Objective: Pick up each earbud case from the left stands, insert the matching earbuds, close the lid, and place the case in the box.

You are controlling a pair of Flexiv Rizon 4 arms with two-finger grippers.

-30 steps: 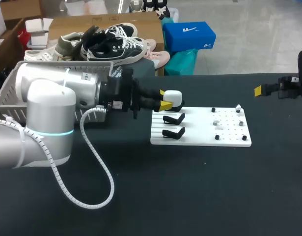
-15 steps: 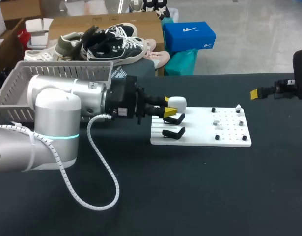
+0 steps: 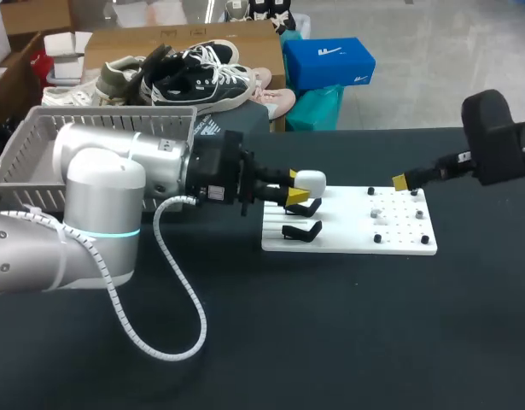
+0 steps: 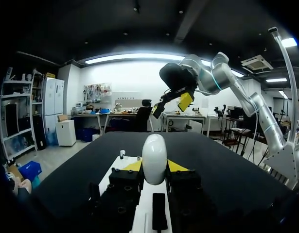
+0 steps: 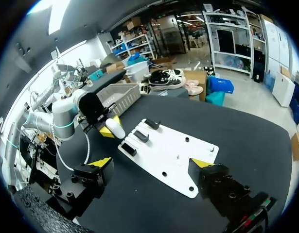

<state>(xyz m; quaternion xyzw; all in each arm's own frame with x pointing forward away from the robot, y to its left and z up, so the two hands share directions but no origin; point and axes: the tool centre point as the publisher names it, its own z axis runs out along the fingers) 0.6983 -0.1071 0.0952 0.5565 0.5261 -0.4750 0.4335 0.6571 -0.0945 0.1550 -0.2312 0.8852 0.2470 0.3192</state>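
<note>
1. black table [image 3: 330, 325] fills the head view, with a flat white board [image 3: 399, 246] lying near its middle.
2. black stands [image 3: 301, 231] sit on the board's left end. two show in the head view, and the right wrist view shows three in a row [image 5: 140, 136].
3. the board's right end carries small black pegs [image 3: 378, 238] and a few small white pieces [image 3: 376, 211], too small to make out.
4. the left arm comes in low from the left, and its left claw [image 3: 296, 187] is over the stand end of the board.
5. the left claw is clenched on a white earbud case [image 3: 310, 181], one yellow tip on each side. the left wrist view shows the case [image 4: 154, 158] upright between the fingers, lid closed.
6. in the right wrist view the case [image 5: 115, 128] looks lifted off the stands, just beside them on the side toward the basket.
7. the right arm comes in from the right, with its right claw [image 3: 400, 181] above the board's far right corner.
8. the right claw [image 5: 150, 162] is released. its yellow tips stand wide apart with nothing between them, and the board [image 5: 178, 158] lies ahead of it.
9. a grey mesh basket [image 3: 23, 162] sits at the table's far left, behind the left arm.
</note>
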